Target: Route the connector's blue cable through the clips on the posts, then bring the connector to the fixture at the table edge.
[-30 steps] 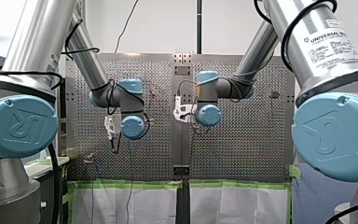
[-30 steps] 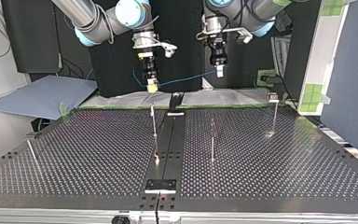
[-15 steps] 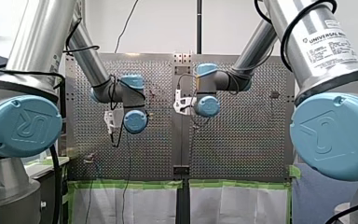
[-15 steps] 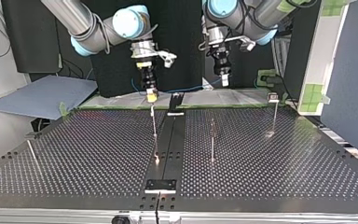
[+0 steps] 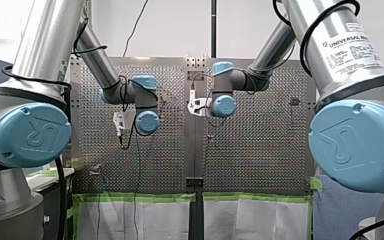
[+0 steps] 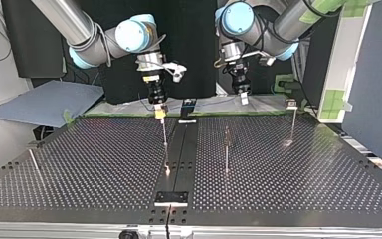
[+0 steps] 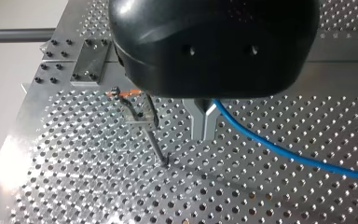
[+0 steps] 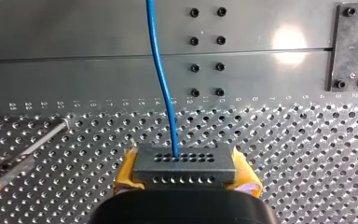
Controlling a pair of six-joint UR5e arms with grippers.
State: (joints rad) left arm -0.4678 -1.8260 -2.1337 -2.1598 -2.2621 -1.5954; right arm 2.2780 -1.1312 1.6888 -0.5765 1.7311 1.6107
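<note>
Perforated steel table (image 6: pixel 303 169) studded with thin posts (image 6: pixel 226 149) set well apart, two arms reaching in over its far edge. Clamped in the right claw (image 8: pixel 184 170), between yellow pads (image 8: pixel 127 176): the grey connector (image 8: pixel 184 163), held in the air near the tip of a post (image 6: pixel 164 133). Blue cable (image 8: pixel 161 70) leading out of the connector's face toward the left claw (image 7: pixel 204 130), metal fingers (image 7: pixel 196 123) drawn narrow and, by the look of it, pinching the line. Step in hand, at a guess: lowering the cable into the nearest clip (image 7: pixel 137 116). Best done with the span between the claws kept lightly taut, brought down level onto the clip's mouth, no twist fed in at the connector. Shown only from the left wrist: that clip on a slim post just beside the fingers, cable clear of it. Shown only from the right wrist: the connector's rows of small holes. From across the table alone: both claws' height over the posts. From behind the arms: claws hidden by the wrists.
</note>
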